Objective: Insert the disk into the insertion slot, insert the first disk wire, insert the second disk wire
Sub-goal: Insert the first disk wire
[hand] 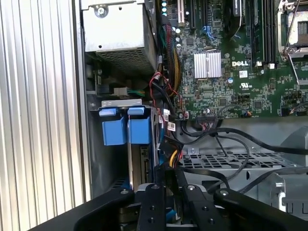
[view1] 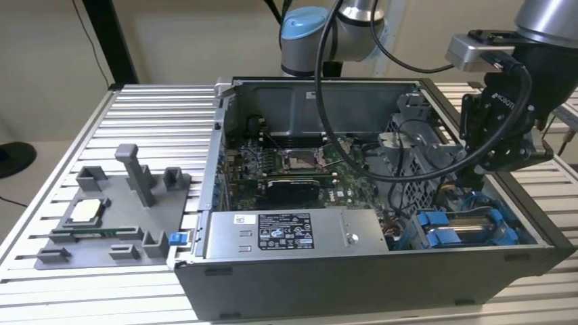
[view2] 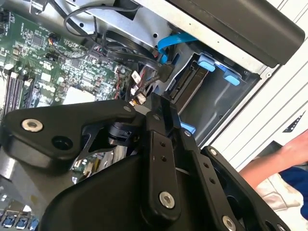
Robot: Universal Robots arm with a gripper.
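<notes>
The disk (hand: 142, 162) sits edge-on inside the insertion slot (view1: 462, 228), a grey bay with bright blue tabs (hand: 127, 130) at the front corner of the open computer case, on the exterior view's right. In the second wrist view, the disk's (view2: 185, 86) end faces a black wire plug (view2: 163, 72). My gripper (view1: 470, 179) reaches down into the case right beside the bay. Its fingers (hand: 161, 185) stand close together, and a bundle of black, yellow and red wires (hand: 171, 156) runs in between them. The gripper's tip (view2: 163, 103) almost touches the disk's end.
A grey power-supply box (view1: 289, 233) lies along the case front. The green motherboard (view1: 289, 166) fills the middle. A perforated metal cage (hand: 231, 166) with loose black cables borders the bay. A grey fixture (view1: 118, 210) stands on the slatted table. A person's arm (view2: 284, 154) is outside the case.
</notes>
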